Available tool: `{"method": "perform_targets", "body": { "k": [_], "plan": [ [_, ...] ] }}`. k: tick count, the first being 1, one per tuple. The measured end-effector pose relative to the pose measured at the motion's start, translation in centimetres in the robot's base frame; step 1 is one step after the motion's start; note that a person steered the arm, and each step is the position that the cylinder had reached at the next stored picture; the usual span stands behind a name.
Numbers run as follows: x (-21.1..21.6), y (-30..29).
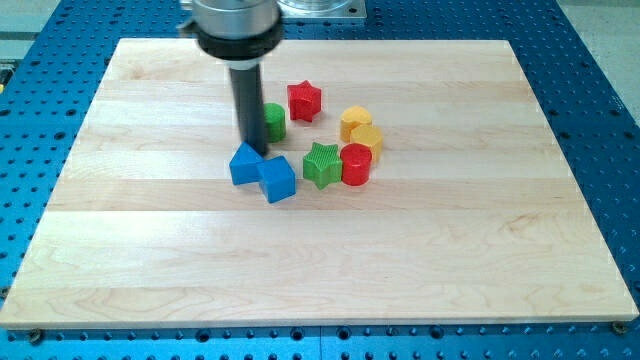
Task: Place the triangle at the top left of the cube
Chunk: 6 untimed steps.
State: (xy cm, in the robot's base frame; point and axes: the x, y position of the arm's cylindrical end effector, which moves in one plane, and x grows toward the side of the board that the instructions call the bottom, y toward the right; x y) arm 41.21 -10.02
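Note:
The blue triangle [245,164] lies left of the board's middle, touching the left side of the blue cube [278,179]. The triangle sits to the cube's left and slightly toward the view's top. My tip [255,146] is at the triangle's top right edge, touching or nearly touching it. The dark rod rises from there to the arm's round end at the view's top.
A green block [272,121] stands just right of the rod, partly hidden by it. A red star [304,100] is above it. A green star [322,164], a red cylinder [356,164] and two yellow blocks [360,130] cluster right of the cube.

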Motion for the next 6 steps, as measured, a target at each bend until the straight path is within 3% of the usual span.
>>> {"method": "perform_targets", "body": {
  "k": [1,2,3,4,5,6],
  "plan": [
    [3.3,-3.0],
    [5.9,1.3],
    [4.8,2.2],
    [0.5,0.3],
    [-1.6,2.5],
    [1.9,7.3]
  ]
}}
